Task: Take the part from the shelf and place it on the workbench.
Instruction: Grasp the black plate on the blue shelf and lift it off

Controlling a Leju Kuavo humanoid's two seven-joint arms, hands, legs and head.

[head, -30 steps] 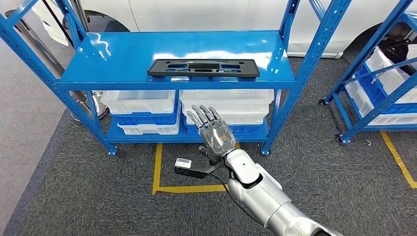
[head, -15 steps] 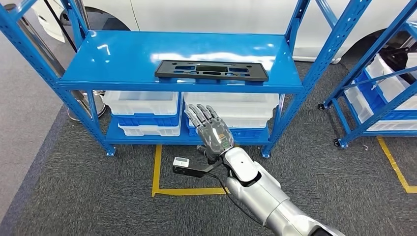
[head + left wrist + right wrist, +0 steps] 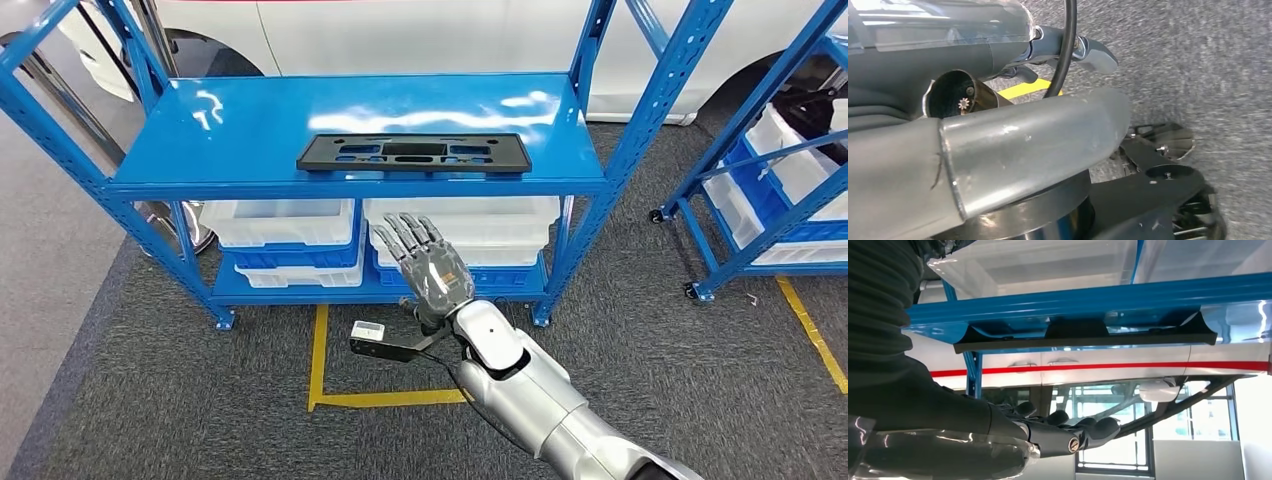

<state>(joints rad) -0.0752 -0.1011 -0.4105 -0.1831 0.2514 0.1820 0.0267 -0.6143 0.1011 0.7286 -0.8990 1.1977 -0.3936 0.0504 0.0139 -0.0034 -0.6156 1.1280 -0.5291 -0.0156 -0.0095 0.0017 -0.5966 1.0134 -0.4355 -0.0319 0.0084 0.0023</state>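
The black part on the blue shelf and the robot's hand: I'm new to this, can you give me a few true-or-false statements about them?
1. The black part lies flat on the blue shelf's top level. True.
2. The right hand holds the part. False: it holds nothing, its fingers extended, and is apart from the part.
3. White bins sit under the top level. True.
4. The floor is bare wood. False: it is grey carpet with yellow tape lines.

**Camera setup**

The head view is looking down and forward at the blue shelf from a little way back. The right wrist view is sitting close, sharing that shelf. The left wrist view is facing the carpet.
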